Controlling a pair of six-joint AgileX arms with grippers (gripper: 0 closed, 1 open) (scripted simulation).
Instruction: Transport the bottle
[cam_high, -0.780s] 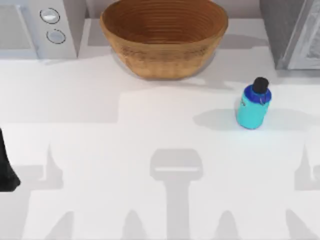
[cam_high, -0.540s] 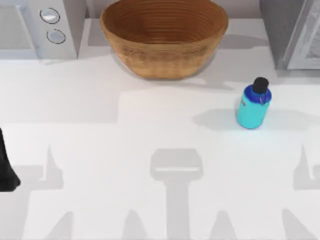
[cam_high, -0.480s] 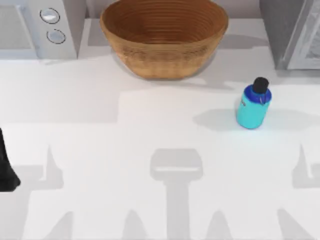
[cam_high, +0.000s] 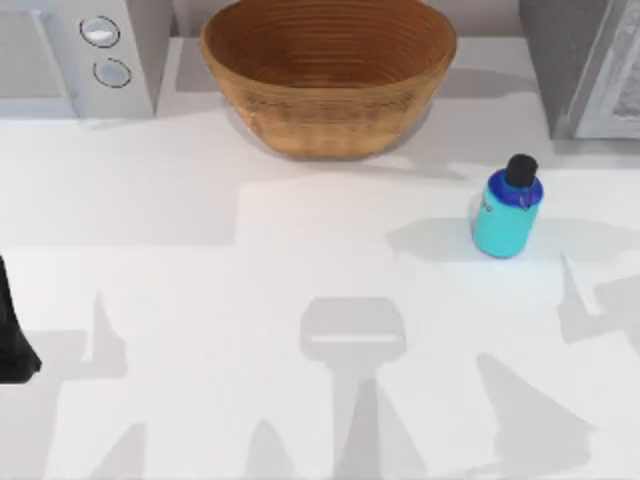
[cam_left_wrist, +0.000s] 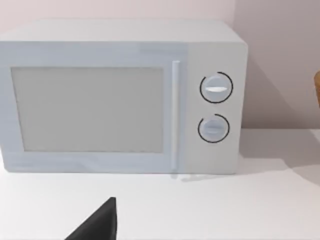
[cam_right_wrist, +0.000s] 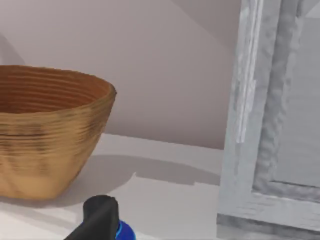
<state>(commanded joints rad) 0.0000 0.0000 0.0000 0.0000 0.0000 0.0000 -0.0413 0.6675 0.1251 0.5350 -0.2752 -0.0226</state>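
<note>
The bottle is small and cyan, with a dark blue shoulder and a black cap. It stands upright on the white table at the right, in front of and to the right of the woven brown basket. In the right wrist view its blue shoulder and a black shape at its cap sit at the frame's lower edge, close to the camera. The basket stands beyond it. My left arm is parked at the table's left edge, and a dark tip of the left gripper points toward the microwave.
A white microwave stands at the back left and shows close up in the left wrist view. A grey appliance stands at the back right, behind the bottle, and its door frame looms near. Arm shadows lie across the table's front.
The arm shadows at the table's front right have slid left, toward the bottle. The bottle, the basket and the left arm have not moved.
</note>
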